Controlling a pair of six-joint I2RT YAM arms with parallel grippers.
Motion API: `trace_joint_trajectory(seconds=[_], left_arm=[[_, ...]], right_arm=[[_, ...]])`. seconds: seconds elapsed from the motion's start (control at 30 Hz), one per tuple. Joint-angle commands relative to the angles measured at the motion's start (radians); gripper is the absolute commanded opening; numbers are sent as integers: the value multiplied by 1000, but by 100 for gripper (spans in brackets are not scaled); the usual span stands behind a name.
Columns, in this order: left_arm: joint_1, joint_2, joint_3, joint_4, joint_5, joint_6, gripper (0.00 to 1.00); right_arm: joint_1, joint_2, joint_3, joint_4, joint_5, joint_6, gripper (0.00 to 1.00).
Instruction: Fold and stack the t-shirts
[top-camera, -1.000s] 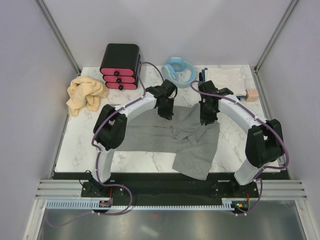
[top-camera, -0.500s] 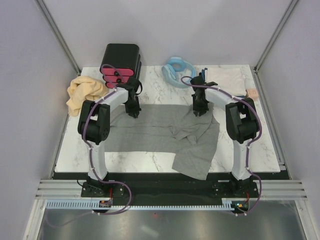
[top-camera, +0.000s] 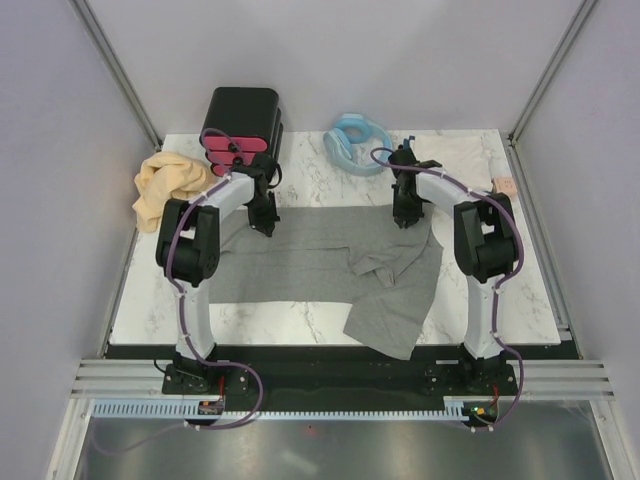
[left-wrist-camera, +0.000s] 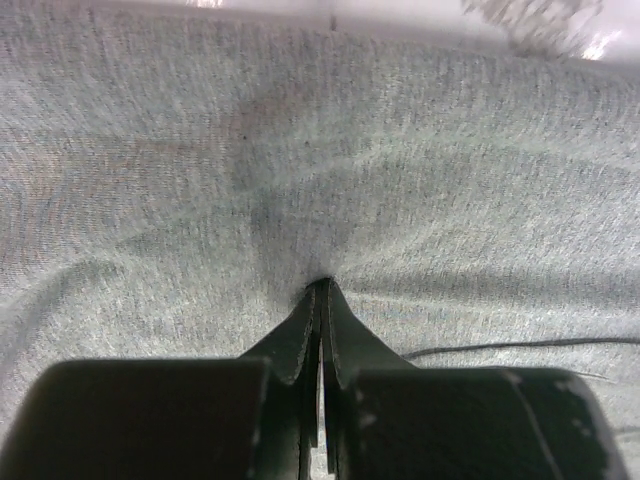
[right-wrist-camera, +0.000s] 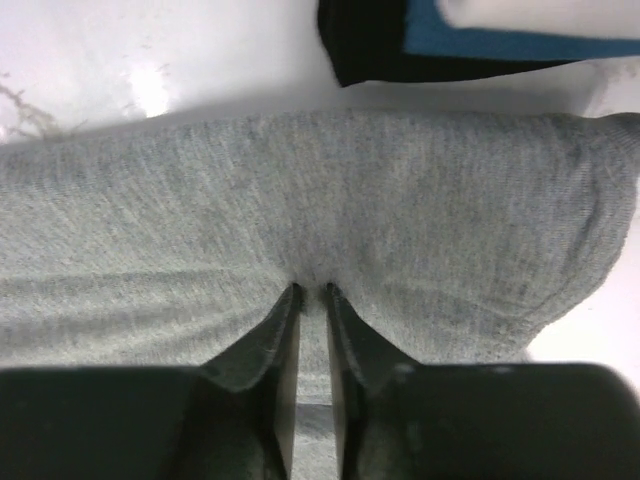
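The large heather-grey t-shirt (top-camera: 320, 262) lies spread on the marble table, its right part rumpled and folded over. My left gripper (top-camera: 265, 224) is down at the shirt's far edge on the left. Its jaws are shut, and the grey cloth (left-wrist-camera: 300, 180) puckers at the tips (left-wrist-camera: 322, 286). At the far right edge my right gripper (top-camera: 404, 220) has its jaws a narrow gap apart, with a pinch of grey cloth (right-wrist-camera: 330, 200) between the tips (right-wrist-camera: 311, 290). A tan-yellow t-shirt (top-camera: 170, 188) is bunched at the far left. A whitish folded one (top-camera: 455, 158) lies at the far right.
A black box with pink drawers (top-camera: 240, 125) stands at the back left, and a light-blue coiled hose (top-camera: 355, 138) lies beside it. A small pinkish block (top-camera: 503, 187) sits at the right edge. A dark and blue cloth edge (right-wrist-camera: 450, 45) lies just beyond the grey shirt.
The left arm swung from over the shirt's middle out to the left, and the right arm moved a little farther back. The left jaws closed, the right jaws narrowed. The shirt's far edge now lies straight.
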Motion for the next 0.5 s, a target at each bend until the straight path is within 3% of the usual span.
trace_joint_trajectory(seconds=[0.0,0.2,0.47], left_arm=[[19,75,79,8,-10,50,3],[19,102,182,-9,17,56,11],[19,-46,151,-36,45,47,19]], right_arm=[[-63,64,14,-51,102,-21,28],[-77,78,96,-69,55,-43,31],[-77,-80,188,-146,-14,-53,37]])
